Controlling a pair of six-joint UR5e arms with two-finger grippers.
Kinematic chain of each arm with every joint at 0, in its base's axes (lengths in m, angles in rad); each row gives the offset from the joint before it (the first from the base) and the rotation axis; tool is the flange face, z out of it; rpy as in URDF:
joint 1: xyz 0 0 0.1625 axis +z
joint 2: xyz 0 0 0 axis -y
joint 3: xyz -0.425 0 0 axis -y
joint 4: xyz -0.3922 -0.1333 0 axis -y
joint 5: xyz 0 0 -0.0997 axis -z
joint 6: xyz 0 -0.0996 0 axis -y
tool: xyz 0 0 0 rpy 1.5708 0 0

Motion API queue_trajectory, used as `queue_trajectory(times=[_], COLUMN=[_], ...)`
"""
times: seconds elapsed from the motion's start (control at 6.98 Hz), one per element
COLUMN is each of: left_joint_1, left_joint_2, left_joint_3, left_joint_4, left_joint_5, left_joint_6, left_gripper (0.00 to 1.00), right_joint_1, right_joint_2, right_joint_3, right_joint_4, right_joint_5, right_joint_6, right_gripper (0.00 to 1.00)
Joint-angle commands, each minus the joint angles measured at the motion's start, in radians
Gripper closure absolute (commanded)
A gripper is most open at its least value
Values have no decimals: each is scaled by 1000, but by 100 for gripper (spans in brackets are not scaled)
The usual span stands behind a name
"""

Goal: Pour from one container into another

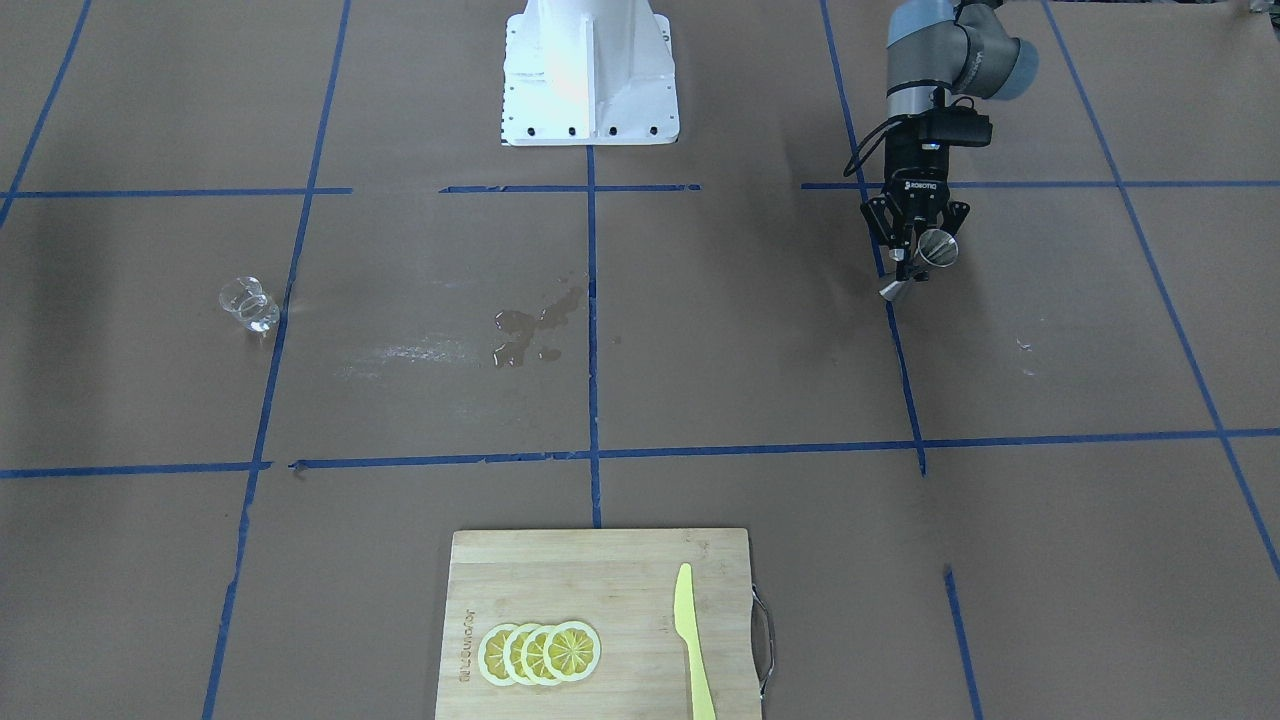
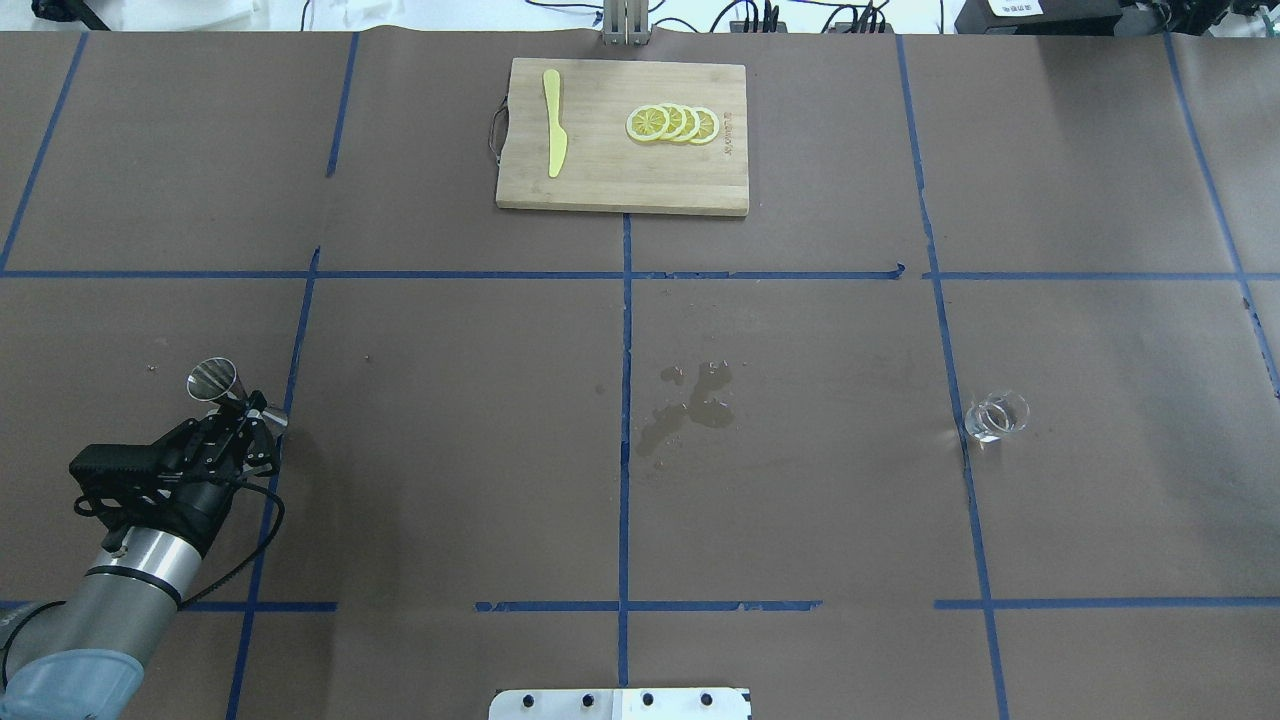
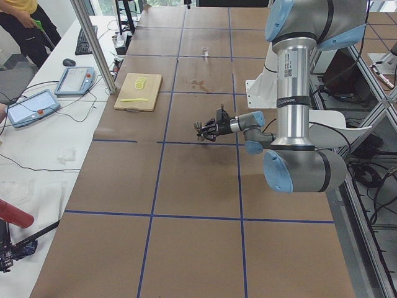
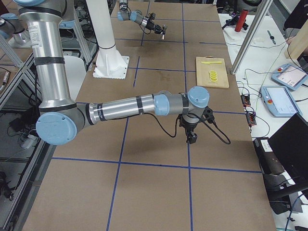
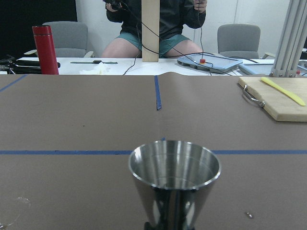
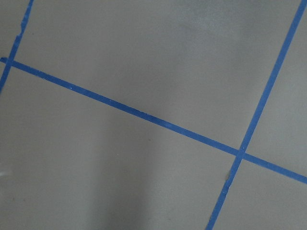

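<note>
The small clear glass cup (image 2: pixel 995 417) stands alone on the brown paper far out on my right side, also seen in the front view as the cup (image 1: pixel 250 305). My left gripper (image 2: pixel 245 405) is shut on the waist of the shiny steel jigger (image 2: pixel 212 378), which it holds tilted just above the table at my left. The front view shows this gripper (image 1: pixel 915 262) and jigger (image 1: pixel 938 247). In the left wrist view the jigger's open cone (image 5: pixel 174 177) fills the lower middle. My right gripper (image 4: pixel 192 137) shows in the right side view, low over the table, and I cannot tell whether it is open or shut.
A wet spill (image 2: pixel 690 405) marks the paper near the table's middle. A wooden cutting board (image 2: pixel 600 185) at the far edge carries lemon slices (image 2: pixel 672 123) and a yellow knife (image 2: pixel 553 135). A seated person (image 5: pixel 153 28) and a red bottle (image 5: pixel 45 50) are beyond the table.
</note>
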Motion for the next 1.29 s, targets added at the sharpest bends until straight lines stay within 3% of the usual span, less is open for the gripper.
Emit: queue_trajectory(times=[0.0, 0.14, 0.29, 0.72, 0.86, 1.15], left_joint_1=[-14, -14, -14, -14, -14, -13], left_joint_2=[1, 5, 2, -9, -9, -15], left_joint_3=[-28, -10, 16, 18, 21, -7], left_joint_4=[-125, -222, -232, -238, -238, -241], left_joint_5=[-5, -6, -5, 1, 1, 3], left_joint_6=[102, 112, 142, 186, 246, 318], left_gripper=[100, 100, 100, 100, 100, 100], right_joint_1=[0, -2, -2, -103, -147, -204], right_joint_2=[-26, -27, -50, -226, -281, -403], right_joint_3=[-6, -11, 6, 11, 11, 12], right_joint_4=[155, 225, 319, 918, 1108, 1387], right_joint_5=[-5, 1, 5, -20, -70, -152], right_joint_6=[35, 91, 137, 543, 717, 869], right_gripper=[0, 0, 0, 0, 0, 0])
